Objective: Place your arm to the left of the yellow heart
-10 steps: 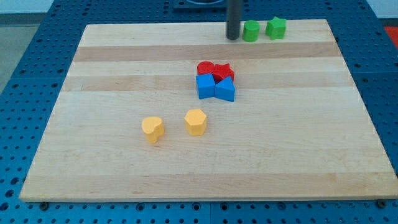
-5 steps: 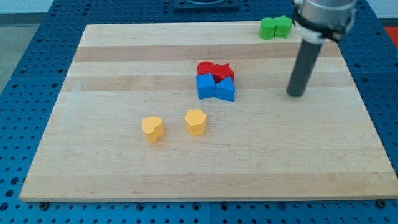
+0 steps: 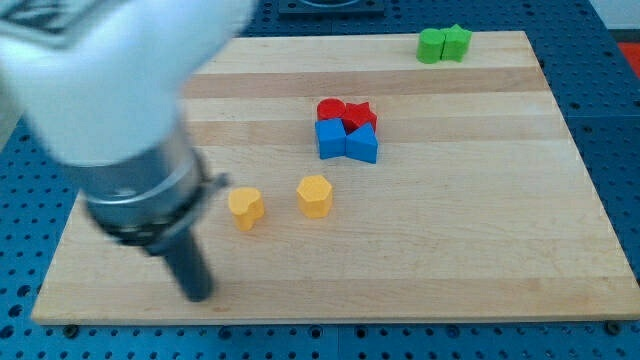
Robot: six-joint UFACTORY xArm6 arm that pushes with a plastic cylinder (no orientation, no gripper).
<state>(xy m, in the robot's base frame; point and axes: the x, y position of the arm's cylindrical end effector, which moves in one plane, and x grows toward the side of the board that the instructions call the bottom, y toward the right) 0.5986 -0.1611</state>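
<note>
The yellow heart [image 3: 245, 207] lies on the wooden board [image 3: 460, 230], left of centre. A yellow hexagon block [image 3: 314, 196] sits just to its right. My arm fills the view's upper left, blurred and large. Its dark rod reaches down to my tip [image 3: 197, 294], which rests on the board below and to the left of the yellow heart, clearly apart from it.
A red cylinder [image 3: 329, 109] and a red star [image 3: 360, 115] touch a blue cube [image 3: 330, 139] and a second blue block [image 3: 363, 145] near the board's middle. Two green blocks [image 3: 443, 44] sit together at the top right edge.
My arm has swept from the board's right side across to the lower left, ending below-left of the yellow heart. Earlier it shifted the green blocks right along the top edge. Other blocks are unmoved.
</note>
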